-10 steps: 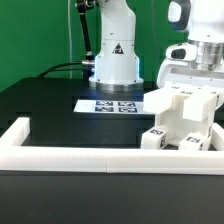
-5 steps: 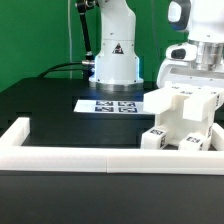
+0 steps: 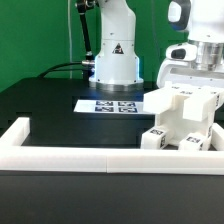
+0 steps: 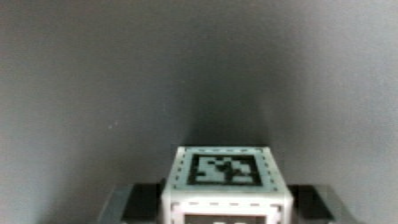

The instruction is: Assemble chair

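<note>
White hand (image 3: 196,80) clenched on the chair's (image 3: 186,122) tagged top piece, at the exterior view's right. Rail (image 3: 80,156) edges the front just before the chair. Black bench (image 3: 45,110) lies open beyond the marker board (image 3: 108,104), toward that view's left.

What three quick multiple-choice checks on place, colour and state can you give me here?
1. In the exterior view the chair stands at the: A) left B) middle C) right
2. The table is: A) black B) white C) red
3. The gripper is: A) open above the chair B) shut on a chair piece C) out of view
Answers: 1 C, it fills the right side; 2 A, its bare top is black; 3 B, the wrist view shows a tagged piece clamped in it.
</note>
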`<control>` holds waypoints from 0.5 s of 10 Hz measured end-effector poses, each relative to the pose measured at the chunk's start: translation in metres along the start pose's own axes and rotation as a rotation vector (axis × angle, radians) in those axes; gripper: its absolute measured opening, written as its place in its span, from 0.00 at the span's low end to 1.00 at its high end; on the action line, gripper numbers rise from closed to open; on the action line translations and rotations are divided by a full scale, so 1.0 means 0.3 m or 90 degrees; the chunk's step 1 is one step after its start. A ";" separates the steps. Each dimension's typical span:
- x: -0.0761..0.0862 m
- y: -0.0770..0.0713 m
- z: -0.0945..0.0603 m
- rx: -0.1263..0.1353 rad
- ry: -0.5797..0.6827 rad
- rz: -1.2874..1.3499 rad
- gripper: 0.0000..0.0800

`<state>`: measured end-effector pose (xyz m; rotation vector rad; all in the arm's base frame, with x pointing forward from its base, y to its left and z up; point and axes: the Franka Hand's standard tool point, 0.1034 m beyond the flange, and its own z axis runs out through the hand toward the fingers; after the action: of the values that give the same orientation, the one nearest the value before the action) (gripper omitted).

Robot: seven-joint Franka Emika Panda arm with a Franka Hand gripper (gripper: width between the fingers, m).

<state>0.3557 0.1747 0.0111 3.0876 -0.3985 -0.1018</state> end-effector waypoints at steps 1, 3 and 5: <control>0.000 0.000 0.000 0.000 0.000 0.000 0.36; 0.000 0.005 -0.009 -0.002 -0.006 -0.007 0.36; 0.019 0.018 -0.096 0.010 -0.012 -0.010 0.36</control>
<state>0.3620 0.1686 0.0396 3.1084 -0.3775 -0.1289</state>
